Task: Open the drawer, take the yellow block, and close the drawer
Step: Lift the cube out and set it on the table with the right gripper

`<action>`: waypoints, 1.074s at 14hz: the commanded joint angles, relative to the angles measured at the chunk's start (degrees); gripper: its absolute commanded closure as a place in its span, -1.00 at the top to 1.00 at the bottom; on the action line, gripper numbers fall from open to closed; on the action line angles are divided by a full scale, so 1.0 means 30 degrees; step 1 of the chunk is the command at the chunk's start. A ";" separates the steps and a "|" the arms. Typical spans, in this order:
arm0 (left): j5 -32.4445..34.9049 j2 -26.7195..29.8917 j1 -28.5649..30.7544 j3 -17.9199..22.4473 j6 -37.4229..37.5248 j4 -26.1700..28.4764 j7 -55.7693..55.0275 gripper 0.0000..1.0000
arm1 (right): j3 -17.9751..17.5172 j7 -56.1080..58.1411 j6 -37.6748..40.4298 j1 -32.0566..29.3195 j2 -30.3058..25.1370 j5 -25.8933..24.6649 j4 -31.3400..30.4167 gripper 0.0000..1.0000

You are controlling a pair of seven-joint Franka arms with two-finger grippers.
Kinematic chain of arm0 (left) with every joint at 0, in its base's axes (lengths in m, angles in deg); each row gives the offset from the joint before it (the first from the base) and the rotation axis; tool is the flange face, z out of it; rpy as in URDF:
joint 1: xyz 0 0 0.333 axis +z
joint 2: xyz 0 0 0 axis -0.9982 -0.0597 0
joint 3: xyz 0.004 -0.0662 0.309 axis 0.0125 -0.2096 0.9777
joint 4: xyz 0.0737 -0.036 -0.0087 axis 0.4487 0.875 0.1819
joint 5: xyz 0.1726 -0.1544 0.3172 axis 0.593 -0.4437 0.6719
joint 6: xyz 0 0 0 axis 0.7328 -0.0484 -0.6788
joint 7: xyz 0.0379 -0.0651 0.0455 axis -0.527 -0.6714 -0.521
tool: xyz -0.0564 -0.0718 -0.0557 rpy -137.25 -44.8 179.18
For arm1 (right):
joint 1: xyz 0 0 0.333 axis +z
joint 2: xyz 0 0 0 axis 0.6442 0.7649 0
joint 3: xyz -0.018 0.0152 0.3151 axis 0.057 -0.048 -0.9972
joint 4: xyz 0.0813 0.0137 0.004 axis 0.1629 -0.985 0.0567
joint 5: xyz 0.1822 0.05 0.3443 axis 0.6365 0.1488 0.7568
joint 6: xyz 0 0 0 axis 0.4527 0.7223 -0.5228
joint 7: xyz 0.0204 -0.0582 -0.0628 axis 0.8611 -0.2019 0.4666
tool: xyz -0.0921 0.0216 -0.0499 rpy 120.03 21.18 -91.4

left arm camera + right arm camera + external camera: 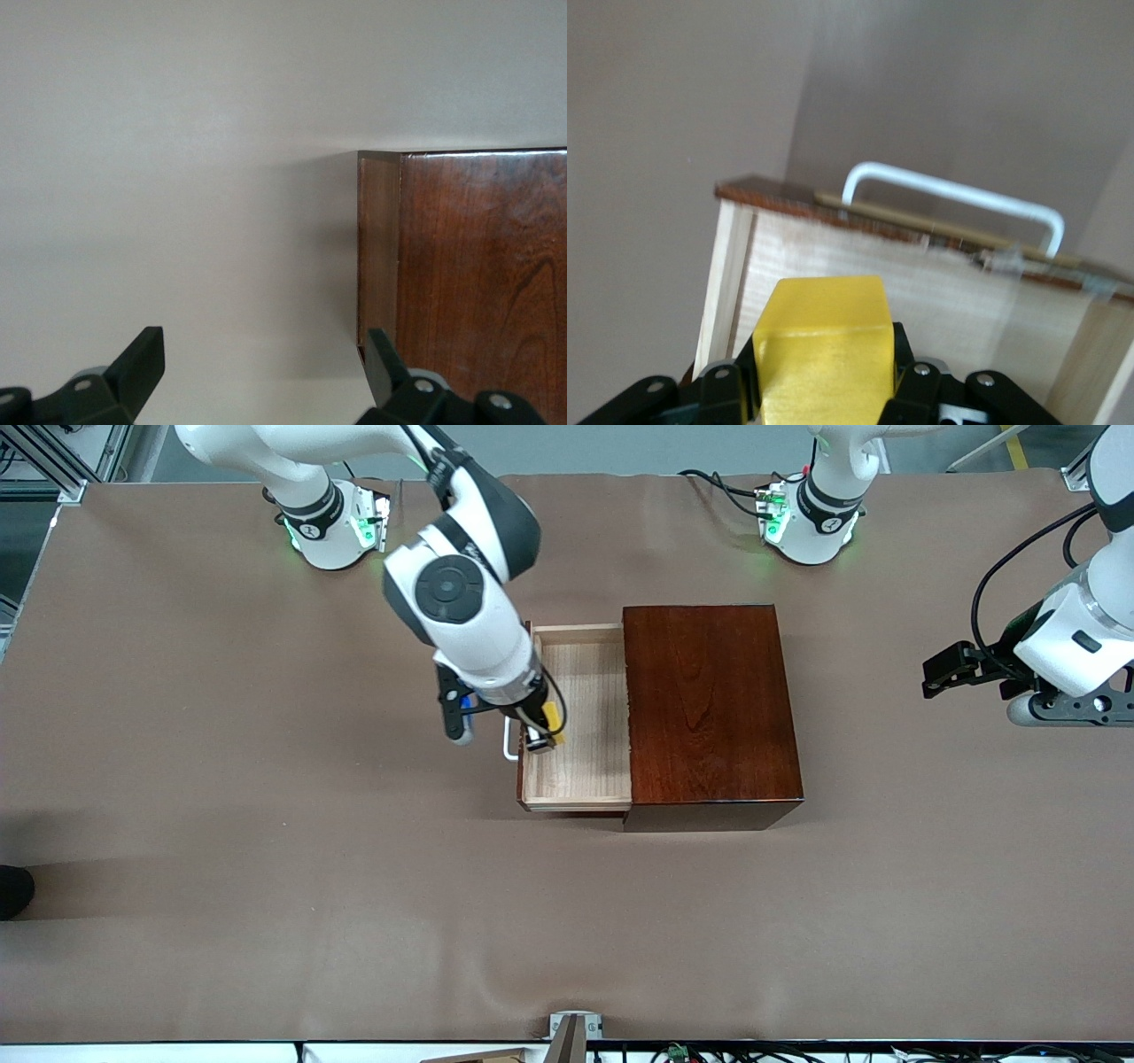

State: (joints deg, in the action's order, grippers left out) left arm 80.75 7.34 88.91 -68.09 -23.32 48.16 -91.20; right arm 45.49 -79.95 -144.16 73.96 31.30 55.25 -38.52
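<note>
Right gripper (542,735) is clamped tight on the yellow block (554,722), and the right wrist view shows the cube (824,354) seated squarely between the black fingers (726,390). It hangs over the pulled-out drawer (580,779), close to the drawer's dark front and its white loop handle (509,748).

Taking the drawer as the landmark: its pale wooden tray stands well out of the mahogany box (709,708), toward the right arm's end of the table, and I see nothing else lying in it.

As I judge it, the step in hand is lifting the block out. To do that well, keep the grip firm and raise the cube straight up until it clears the tray's walls and the front panel before carrying it sideways; a slanted exit risks knocking the front or the handle and shifting the drawer. Set the block down on the brown table (266,824), well apart from the drawer's front, so the handle stays free for the push that closes it. Push squarely along the tray's travel, or the box may slide.

Toward the left arm's end of the table, well apart from the box, the left gripper (266,372) waits with its fingers spread wide and holding nothing.
</note>
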 commanded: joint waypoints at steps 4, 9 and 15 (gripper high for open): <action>-0.0189 -0.0514 -0.0277 -0.0318 -0.0205 -0.0754 -0.0019 1.00 | -0.0277 0.5702 0.1100 -0.3049 -0.1218 -0.0176 -0.0760 -1.00; -0.0189 -0.0691 -0.1942 -0.0641 -0.0176 -0.0784 0.0039 1.00 | -0.0277 1.1614 0.2680 -0.5741 -0.1218 -0.0147 -0.0760 -1.00; 0.0015 -0.0749 -0.6979 -0.0641 -0.0175 -0.0725 -0.0019 1.00 | -0.0248 2.2246 0.3622 -0.9083 -0.1042 -0.0147 -0.1284 -1.00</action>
State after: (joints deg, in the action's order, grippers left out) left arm 80.74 5.73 71.62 -70.37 -24.16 47.22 -91.60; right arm 45.83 -21.32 -133.19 49.19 29.57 55.23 -39.72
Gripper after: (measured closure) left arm 0.000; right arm 0.441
